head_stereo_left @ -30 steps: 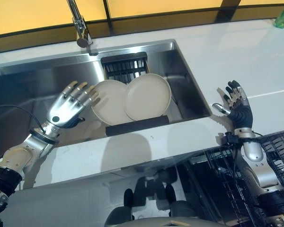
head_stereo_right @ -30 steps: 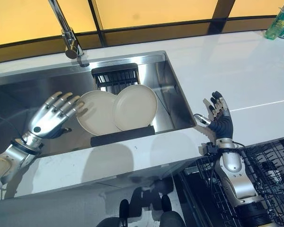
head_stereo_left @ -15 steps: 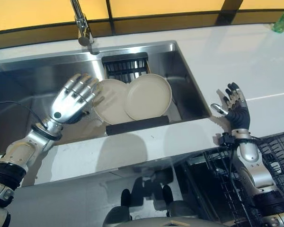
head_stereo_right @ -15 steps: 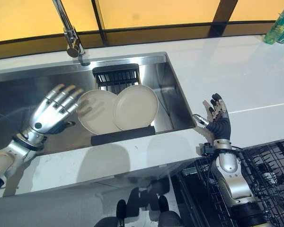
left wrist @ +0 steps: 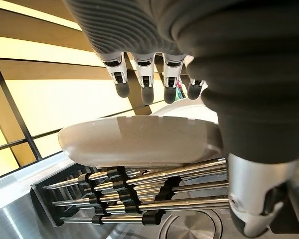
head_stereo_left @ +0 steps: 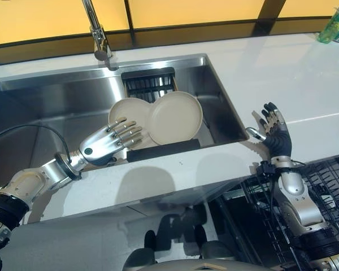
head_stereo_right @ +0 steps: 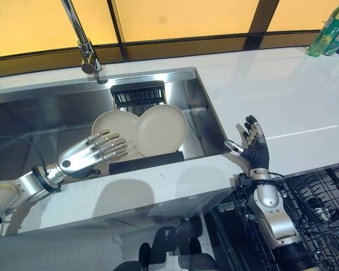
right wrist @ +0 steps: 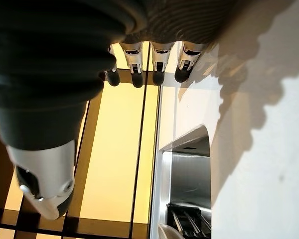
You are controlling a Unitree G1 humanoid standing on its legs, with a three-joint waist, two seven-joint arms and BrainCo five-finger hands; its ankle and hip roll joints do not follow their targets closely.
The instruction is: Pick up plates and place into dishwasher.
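Steel sink point(head_stereo_left: 39, 93) takes up the left and middle of the white countertop point(head_stereo_left: 271, 68), with a chrome faucet point(head_stereo_left: 99, 39) at its back edge. Inside the basin, the left hand point(head_stereo_left: 101, 145) reaches in low from the left with its fingers straight and spread, holding nothing; the fingertips point(head_stereo_left: 137, 131) lie at the lower edge of the left plate point(head_stereo_left: 127, 110), and in the left wrist view they hang just above that plate's rim point(left wrist: 139, 142). Whether they actually touch it cannot be told. Both cream plates lean tilted on a black wire rack point(head_stereo_left: 150, 82) in the sink's right half, and the right plate point(head_stereo_left: 175, 117) overlaps the left one in front. The rack's dark end bar lies along the sink's front edge just below them. Right of the sink, the right hand point(head_stereo_left: 276, 134) is raised over the countertop's front edge, fingers straight and spread, empty. Below it sits the black wire dishwasher rack point(head_stereo_left: 327, 186). A green bottle point(head_stereo_left: 334, 25) stands at the far right corner of the countertop.
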